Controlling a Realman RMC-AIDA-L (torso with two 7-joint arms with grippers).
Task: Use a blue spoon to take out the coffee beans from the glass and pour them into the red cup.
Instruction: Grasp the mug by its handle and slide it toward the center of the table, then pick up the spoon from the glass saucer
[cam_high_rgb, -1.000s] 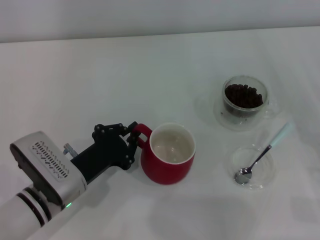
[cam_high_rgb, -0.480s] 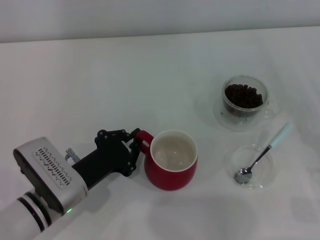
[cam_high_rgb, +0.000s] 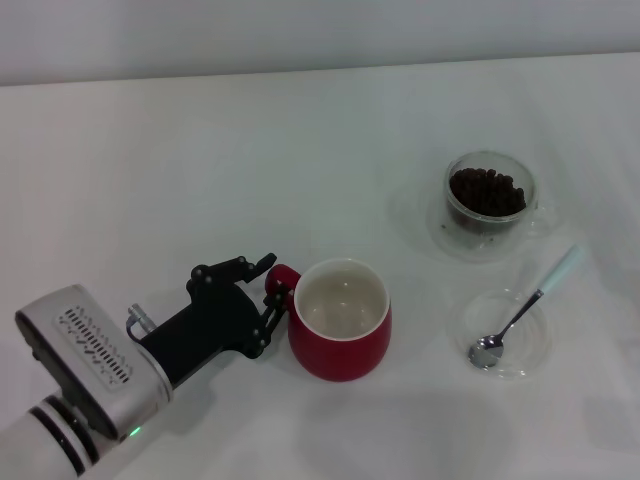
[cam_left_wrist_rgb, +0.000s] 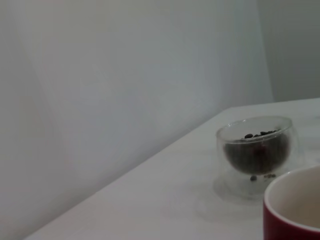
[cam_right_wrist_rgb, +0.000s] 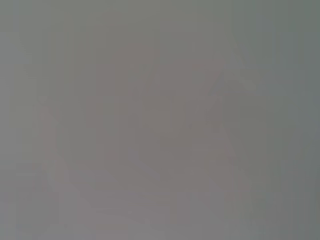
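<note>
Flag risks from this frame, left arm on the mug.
1. The left gripper is opening around the handle of the red cup; the empty cup could tip or twist if dragged.
2. The blue spoon lies untouched across a shallow glass dish, likely to skid when grasped.
3. The glass is heaped with coffee beans; scooping may spill.

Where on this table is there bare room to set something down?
Bare table spreads behind the left gripper and left of the glass. A narrower patch lies between the red cup and the spoon's dish. The right side is crowded.
</note>
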